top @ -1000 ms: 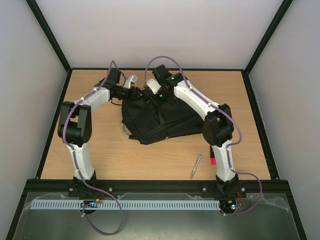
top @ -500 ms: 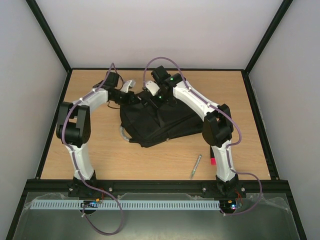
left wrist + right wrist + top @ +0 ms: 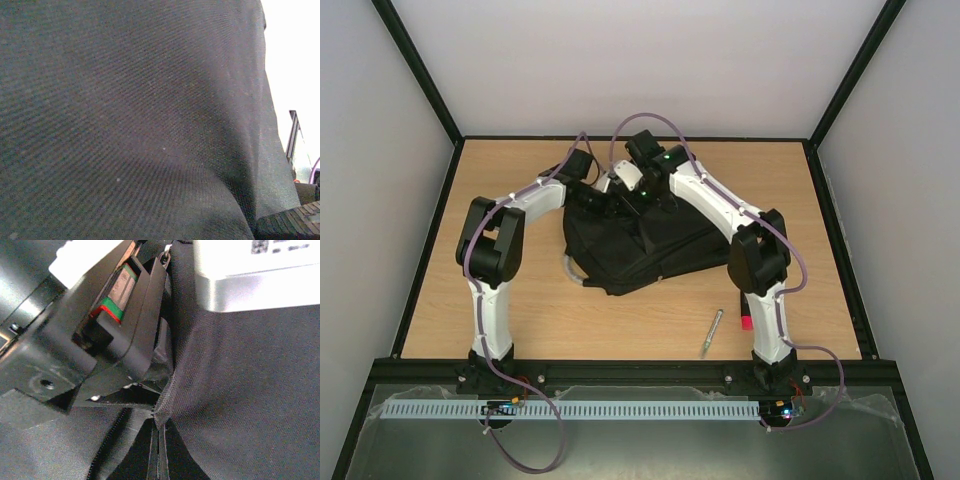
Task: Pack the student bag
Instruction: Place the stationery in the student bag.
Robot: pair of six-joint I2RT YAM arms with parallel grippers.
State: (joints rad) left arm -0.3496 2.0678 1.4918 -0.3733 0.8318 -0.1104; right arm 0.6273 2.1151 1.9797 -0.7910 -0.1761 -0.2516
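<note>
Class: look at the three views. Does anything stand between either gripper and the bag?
Nothing visible does. The left gripper and right gripper are both at the far edge of the bag: black fabric fills the left wrist view, and the right gripper pinches fabric by the zip. The pen lies well apart.

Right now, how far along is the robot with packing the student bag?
Done: nothing I can confirm; a slim silver stick and a red item lie outside the student bag. In hand: the right gripper is shut, seemingly pinching the bag's zip edge; the left gripper is buried against its fabric. Left: opening it and loading, probably those items.
</note>
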